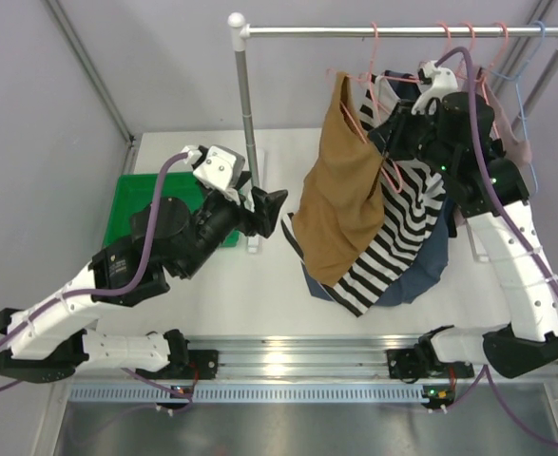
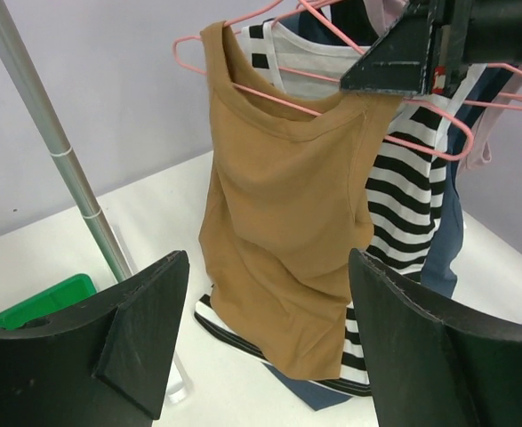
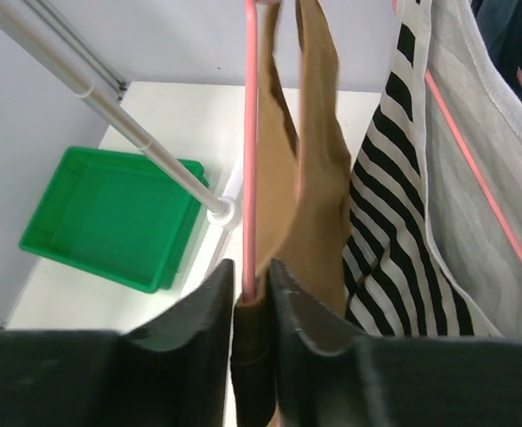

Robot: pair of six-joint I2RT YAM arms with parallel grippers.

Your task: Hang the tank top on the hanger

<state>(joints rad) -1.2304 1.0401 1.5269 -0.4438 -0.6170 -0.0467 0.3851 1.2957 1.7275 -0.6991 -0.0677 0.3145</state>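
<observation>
The tan tank top (image 1: pixel 336 204) hangs on the pink hanger (image 1: pixel 353 116) in front of the striped top. In the left wrist view the hanger's wire (image 2: pixel 269 93) runs through the neck of the tank top (image 2: pixel 283 222), with one strap over its left end. My right gripper (image 1: pixel 390 142) is opening around the hanger's wire (image 3: pixel 250 133) and a fold of tan fabric (image 3: pixel 318 196) at the other shoulder; this shows in the right wrist view (image 3: pixel 252 286). My left gripper (image 1: pixel 271 211) is open and empty, left of the top and facing it (image 2: pixel 269 342).
A black-and-white striped top (image 1: pixel 407 228) and a navy garment (image 1: pixel 421 275) hang behind the tank top. The rack's rail (image 1: pixel 402 30) carries more pink hangers and a blue hanger (image 1: pixel 521 95). The rack's upright (image 1: pixel 248 142) stands near my left gripper. A green tray (image 1: pixel 141 204) lies at the left.
</observation>
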